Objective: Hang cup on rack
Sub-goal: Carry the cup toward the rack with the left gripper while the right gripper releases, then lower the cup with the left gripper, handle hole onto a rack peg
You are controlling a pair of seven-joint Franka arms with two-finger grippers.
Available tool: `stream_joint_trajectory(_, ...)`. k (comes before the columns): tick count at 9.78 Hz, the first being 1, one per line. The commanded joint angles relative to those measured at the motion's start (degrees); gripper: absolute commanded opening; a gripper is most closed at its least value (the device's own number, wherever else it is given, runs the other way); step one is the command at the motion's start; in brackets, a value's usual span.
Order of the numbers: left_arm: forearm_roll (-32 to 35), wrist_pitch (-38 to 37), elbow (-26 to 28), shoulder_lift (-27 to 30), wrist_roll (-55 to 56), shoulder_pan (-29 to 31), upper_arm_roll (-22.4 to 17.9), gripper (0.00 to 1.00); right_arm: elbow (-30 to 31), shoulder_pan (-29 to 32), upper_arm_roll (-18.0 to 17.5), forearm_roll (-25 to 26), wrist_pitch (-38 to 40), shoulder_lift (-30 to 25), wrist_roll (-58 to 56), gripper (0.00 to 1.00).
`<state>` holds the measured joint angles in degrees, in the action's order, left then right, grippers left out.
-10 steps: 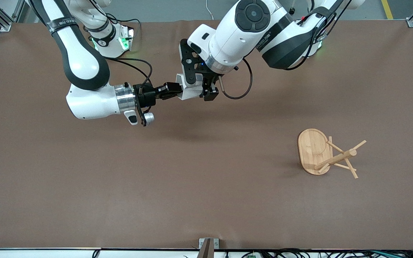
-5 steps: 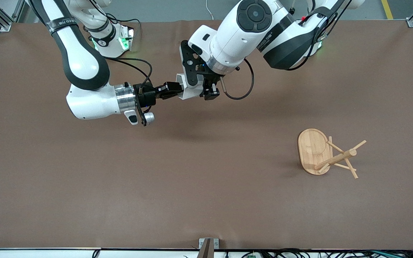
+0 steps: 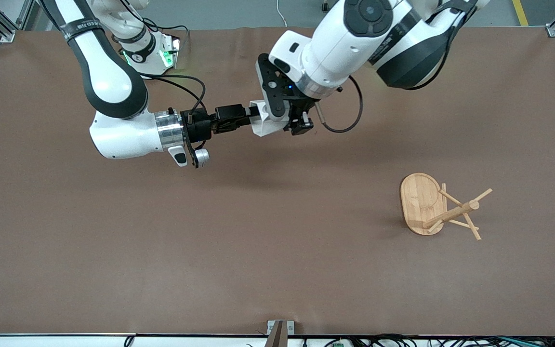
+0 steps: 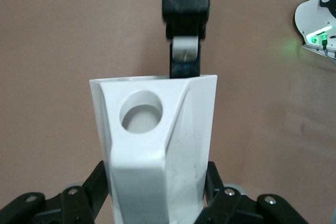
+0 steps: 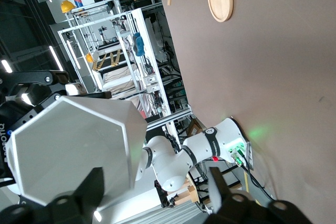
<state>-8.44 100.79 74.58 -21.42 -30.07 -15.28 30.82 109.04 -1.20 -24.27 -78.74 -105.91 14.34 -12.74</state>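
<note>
- The brown table [image 3: 162,265] fills the front view. My two arms meet in the air over its upper middle.
- The bamboo mug rack [image 3: 443,209] stands on its oval base in the lower part of the front view, toward my left arm's end of the table. It is well apart from both pincers.
- The faceted white cup [image 3: 263,124] hangs in the air between my pincers, above bare table. Its long axis is roughly level and its mouth points at my right pincer.
- My left pincer [image 4: 156,184] is pinching the cup's body from both sides. The blocky handle and its round hole face my left wrist camera.
- My right pincer [image 3: 246,114] is at the cup's rim with its fingers spread wide. One finger [image 4: 185,51] shows just above the rim, and I judge that this pincer carries no load.
- From the cup, the rack lies toward my left arm's end and nearer the front camera, so my left arm is better placed to carry it there. The handle hole must then line up with an upward-angled peg [image 3: 482,195].
</note>
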Motion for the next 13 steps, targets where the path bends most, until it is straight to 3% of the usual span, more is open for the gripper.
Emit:
stream_joint_trajectory(1, 1.06, -3.31, 1.62, 1.29, 0.62, 5.07, -0.93, 0.01, 0.13, 4.16, 0.89, -0.10, 5.60, -1.60, 1.21, 1.00)
stream_joint_trajectory(2, 1.23, -4.10, 1.62, 1.47, 2.98, 6.91, -0.93, 0.01, -1.18, 6.10, 3.16, 0.68, 9.20, -1.60, 4.70, 1.00)
stream_joint_trajectory(3, 1.58, -4.29, 1.53, 1.47, 5.44, 8.41, -0.93, 0.01, -2.24, 5.95, 8.75, 2.95, 12.63, -1.69, 8.48, 1.00)
stream_joint_trajectory(5, 1.67, -4.29, 1.44, 1.39, 7.74, 11.66, -0.93, 0.02, -3.74, 5.86, 17.64, 20.63, 15.30, -3.17, 11.67, 1.00)
stream_joint_trajectory(7, 3.67, -4.29, 1.44, 1.56, 12.63, 14.39, -1.02, 0.02, -4.61, 5.68, 23.72, 37.96, 14.78, -3.62, 11.60, 1.00)
stream_joint_trajectory(8, 7.00, -4.46, 1.53, 2.17, 17.37, 14.75, -0.93, 0.03, -6.45, 5.77, 24.01, 51.44, 12.42, -3.88, 11.86, 1.00)
stream_joint_trajectory(9, 7.47, -6.20, 1.53, 2.44, 22.11, 16.15, -0.93, 0.03, -6.47, 5.94, 24.36, 60.89, 7.09, -6.32, 12.03, 1.00)
stream_joint_trajectory(11, 9.48, -10.51, 1.71, 2.62, 34.85, 16.69, -0.93, 0.03, -11.54, 5.68, 25.06, 72.00, 5.45, -6.87, 11.86, 1.00)
stream_joint_trajectory(13, 11.69, -12.72, 2.75, 2.70, 43.99, 16.69, -0.67, 0.03, -16.63, 5.94, 26.02, 75.83, 9.90, -8.98, 11.68, 1.00)
